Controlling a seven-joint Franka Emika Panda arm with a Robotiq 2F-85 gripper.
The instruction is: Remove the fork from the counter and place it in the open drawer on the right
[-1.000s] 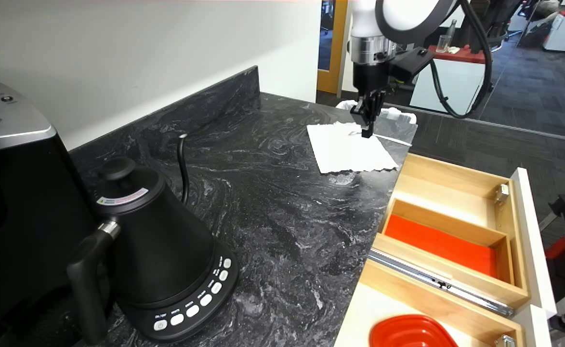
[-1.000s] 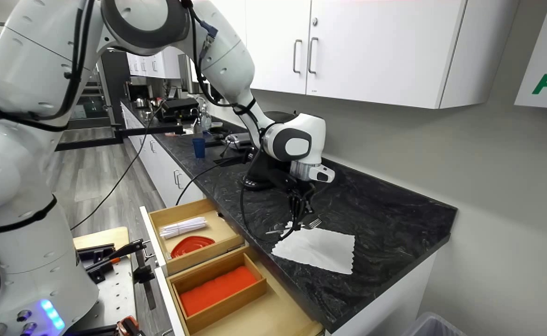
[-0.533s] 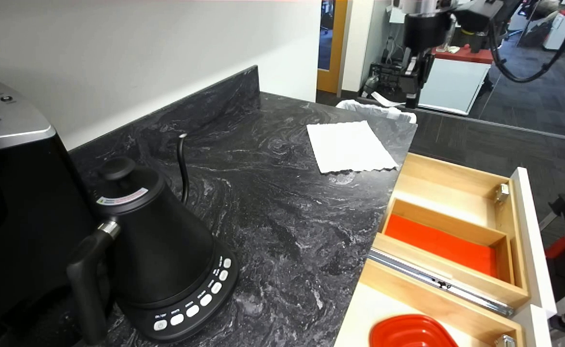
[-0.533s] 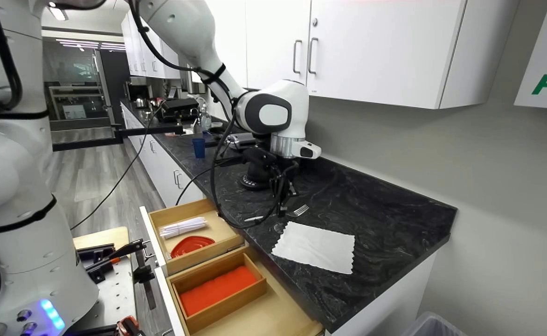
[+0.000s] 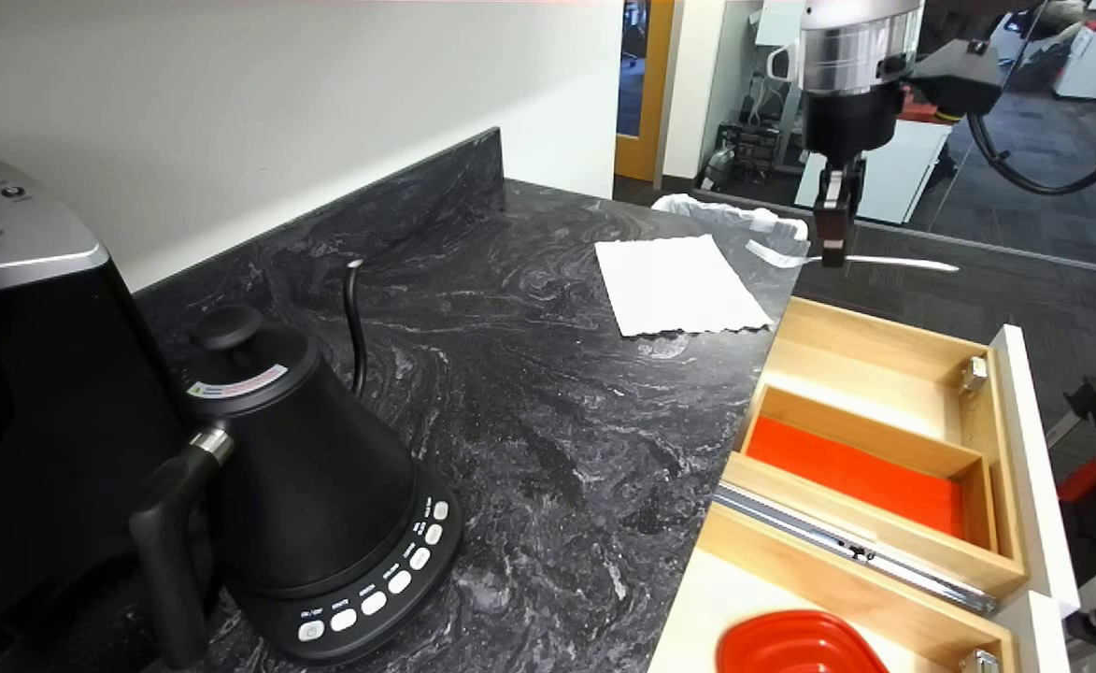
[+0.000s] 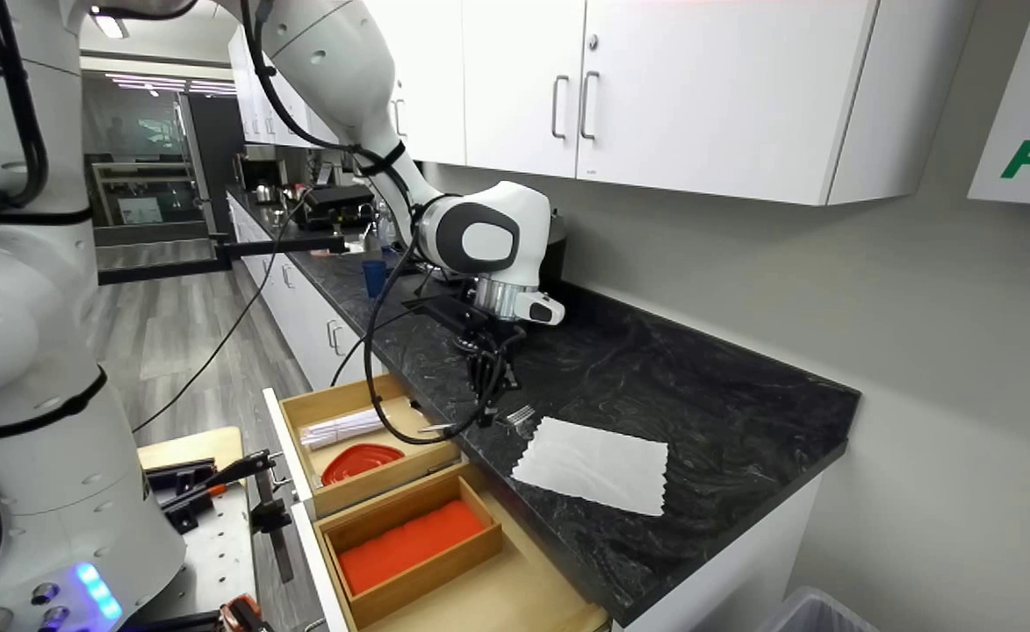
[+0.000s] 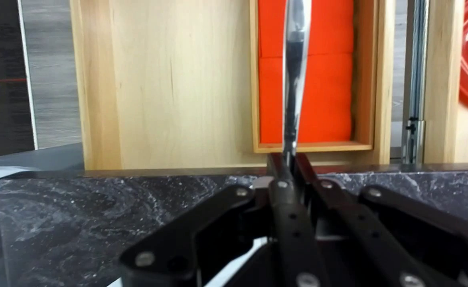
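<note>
My gripper is shut on the silver fork, holding it level in the air at the counter's front edge. In an exterior view the fork's prongs point toward the counter side. In the wrist view the handle reaches from between the fingertips out above the orange-lined compartment. The fork's head is hidden there behind the gripper. The light-wood drawer stands open below, with a bare wood compartment beside the orange one. The black marbled counter lies behind the gripper.
A white paper sheet lies on the counter near the edge. A neighbouring open drawer holds a red dish and a white bundle. A black kettle stands on the counter. A lined bin stands past the counter's end.
One second ago my gripper held the fork low over the paper sheet. It rose and moved off the sheet toward the drawer, then came lower over the last half second.
</note>
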